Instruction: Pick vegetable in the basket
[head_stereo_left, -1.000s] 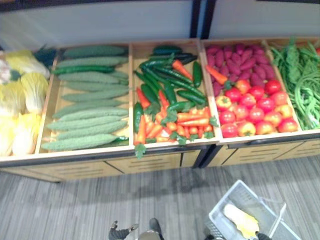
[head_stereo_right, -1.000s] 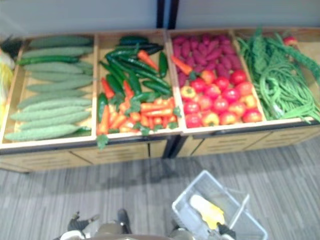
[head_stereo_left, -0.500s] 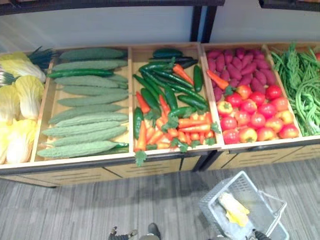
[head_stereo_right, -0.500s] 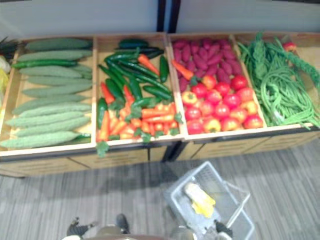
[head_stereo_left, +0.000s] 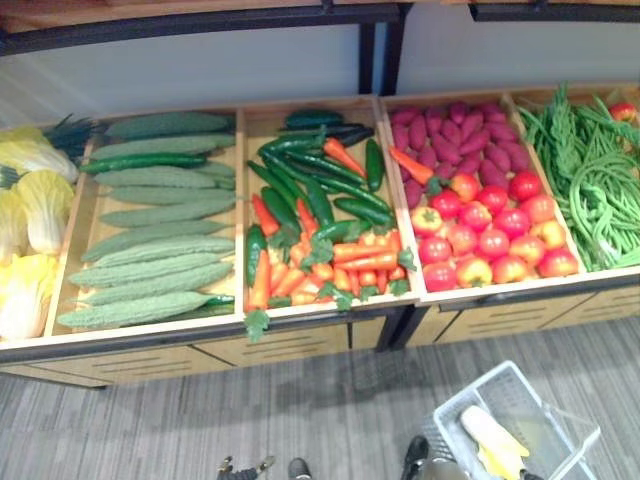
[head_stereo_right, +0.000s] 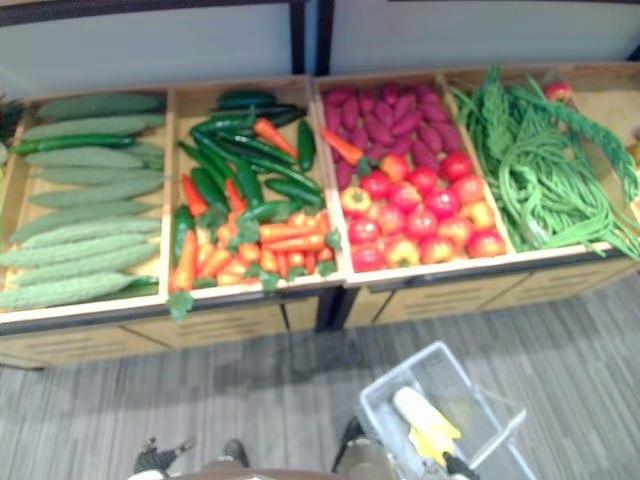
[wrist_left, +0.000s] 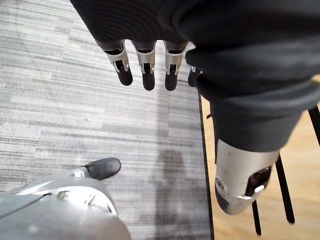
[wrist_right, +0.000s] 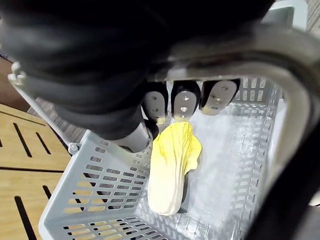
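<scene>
The basket, grey slotted plastic, is hanging low at the robot's right, above the floor and in front of the counter, clear of its front panel. One cabbage, pale at the stem and yellow at the leaf, is lying on the basket's bottom, lengthwise and roughly central, with nothing else beside it.

The right hand is carrying the basket. Its fingers are curling under the grey handle, which is crossing over them, so the grip is closed on the handle.

The left hand is hanging at the robot's left side over the floor. Its fingers are pointing down, straight and slightly spread, and are holding nothing.

The counter is showing wooden compartments side by side:
- At the far left, cabbages are lying in a pile.
- Next to them, gourds, pale green and bumpy, are lying crosswise in a stack.
- In the middle compartment, dark green peppers are filling the rear half. Carrots with leafy tops are filling the front, some mixing in among the peppers.
- To the right, purple sweet potatoes are lying at the rear and tomatoes, red with a few yellow-orange, at the front. One carrot is resting across the divide between them.
- At the far right, beans are lying in a long tangled heap.
</scene>
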